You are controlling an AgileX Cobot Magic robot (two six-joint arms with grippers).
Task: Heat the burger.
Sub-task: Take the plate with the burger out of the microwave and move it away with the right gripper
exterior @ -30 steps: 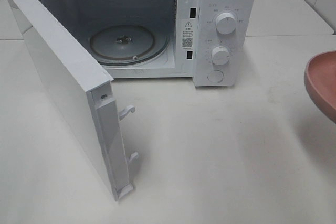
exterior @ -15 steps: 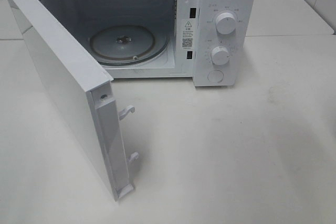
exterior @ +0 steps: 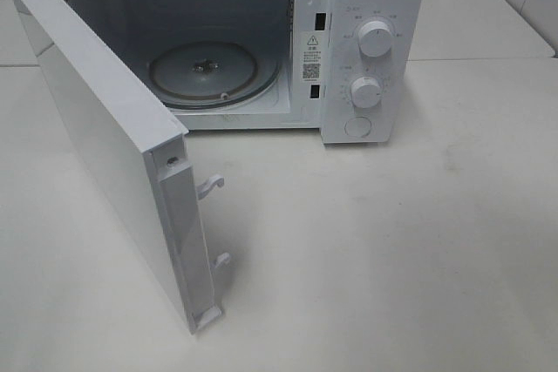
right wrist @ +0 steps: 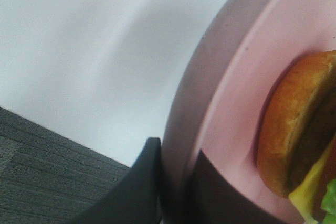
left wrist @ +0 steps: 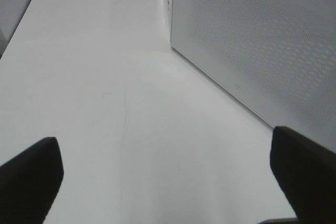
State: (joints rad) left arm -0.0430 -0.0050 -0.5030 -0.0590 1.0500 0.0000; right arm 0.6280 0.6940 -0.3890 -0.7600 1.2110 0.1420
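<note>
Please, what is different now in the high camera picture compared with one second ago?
The pink plate was at the right edge of the high view and has gone out past that edge. The right gripper's jaws are shut on its rim, the burger lying on it. The microwave, its door open, did not move.

Left claw: two matte black fingers show in its wrist view, broad, blunt-tipped and slab-like, no markings or screws visible. Right claw: same dark matte fingers, one tapering to a squared tip, smooth faces. Neither arm appears in the high view.
</note>
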